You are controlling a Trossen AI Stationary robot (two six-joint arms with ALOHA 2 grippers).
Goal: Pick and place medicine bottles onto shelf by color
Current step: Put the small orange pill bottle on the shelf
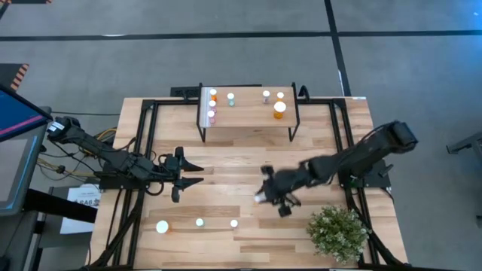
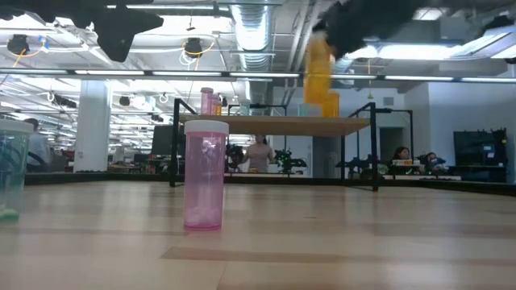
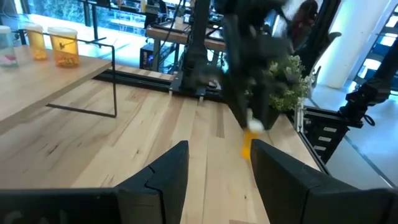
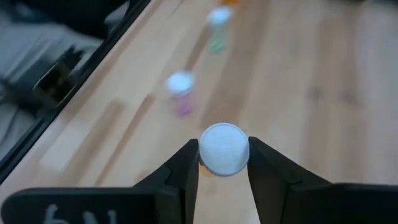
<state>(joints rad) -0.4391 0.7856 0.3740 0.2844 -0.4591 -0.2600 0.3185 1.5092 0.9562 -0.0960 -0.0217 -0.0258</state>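
Pinched between the right gripper's (image 4: 222,163) jaws is a white-capped orange bottle (image 4: 223,149), lifted clear of the table's middle; the left gripper (image 1: 197,175) waits left of centre, jaws spread and empty; the shelf (image 1: 248,113) stands at the far edge, orange bottles (image 1: 279,110) on its right end; a shallow cap-level grip might let the bottle tip or slip during travel.

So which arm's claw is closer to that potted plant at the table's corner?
The right one. The right gripper, shut on an orange bottle, is nearer the potted plant. The left gripper waits farther off, across the table's middle.
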